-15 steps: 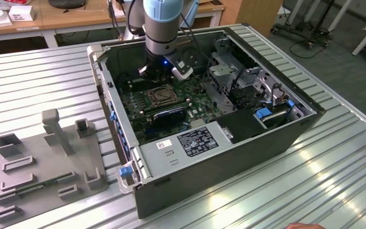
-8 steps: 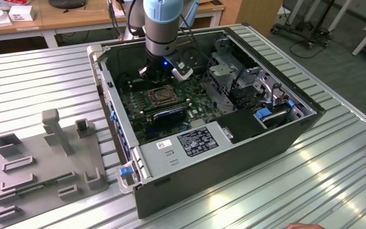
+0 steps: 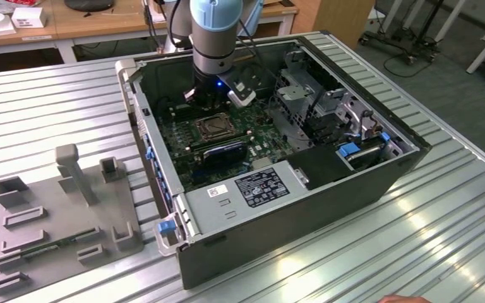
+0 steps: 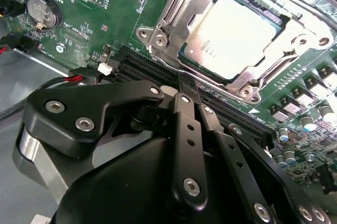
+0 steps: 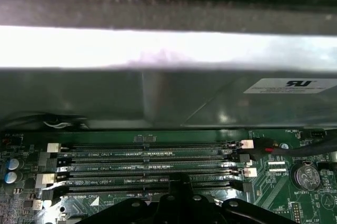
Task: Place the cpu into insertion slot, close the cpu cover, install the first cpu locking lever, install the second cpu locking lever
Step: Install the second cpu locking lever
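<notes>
Second wrist view alone shows cpu [image 4: 237, 37] under cpu cover [image 4: 174, 10].

My work is sitting on a ribbed metal table [image 3: 48, 101] — silvery slats running across it. Lying directly on it are the open computer case [image 3: 310, 208], standing toward the exterior view's right, and a grey fixture tray [image 3: 61, 233] with upright blocks — resting beside it toward the exterior view's left.
</notes>
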### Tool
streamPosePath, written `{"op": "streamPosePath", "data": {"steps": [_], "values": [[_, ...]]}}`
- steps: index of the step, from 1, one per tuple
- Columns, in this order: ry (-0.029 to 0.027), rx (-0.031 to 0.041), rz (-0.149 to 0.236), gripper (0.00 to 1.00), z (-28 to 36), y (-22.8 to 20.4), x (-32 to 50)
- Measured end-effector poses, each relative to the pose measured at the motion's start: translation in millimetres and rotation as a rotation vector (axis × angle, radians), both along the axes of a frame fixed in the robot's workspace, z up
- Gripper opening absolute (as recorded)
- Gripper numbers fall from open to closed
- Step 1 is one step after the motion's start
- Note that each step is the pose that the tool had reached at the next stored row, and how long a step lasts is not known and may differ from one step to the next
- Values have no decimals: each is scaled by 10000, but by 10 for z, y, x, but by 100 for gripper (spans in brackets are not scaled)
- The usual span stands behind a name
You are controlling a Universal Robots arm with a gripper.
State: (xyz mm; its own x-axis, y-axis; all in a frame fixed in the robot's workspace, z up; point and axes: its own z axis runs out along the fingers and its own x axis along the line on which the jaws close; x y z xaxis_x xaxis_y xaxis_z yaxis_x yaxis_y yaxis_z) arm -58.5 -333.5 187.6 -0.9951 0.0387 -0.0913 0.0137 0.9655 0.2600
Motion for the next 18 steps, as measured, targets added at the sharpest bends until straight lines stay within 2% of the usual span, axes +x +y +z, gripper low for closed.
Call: {"op": "streamPosePath", "data": {"steps": [6,10,11,12,18], "values": [[40,-18,6,11,-2,0,22],[127,11,35,11,2,-3,39],[103,37,44,11,3,-3,-40],[121,38,42,11,5,-3,-54],[118,43,32,11,3,-2,-58]]}}
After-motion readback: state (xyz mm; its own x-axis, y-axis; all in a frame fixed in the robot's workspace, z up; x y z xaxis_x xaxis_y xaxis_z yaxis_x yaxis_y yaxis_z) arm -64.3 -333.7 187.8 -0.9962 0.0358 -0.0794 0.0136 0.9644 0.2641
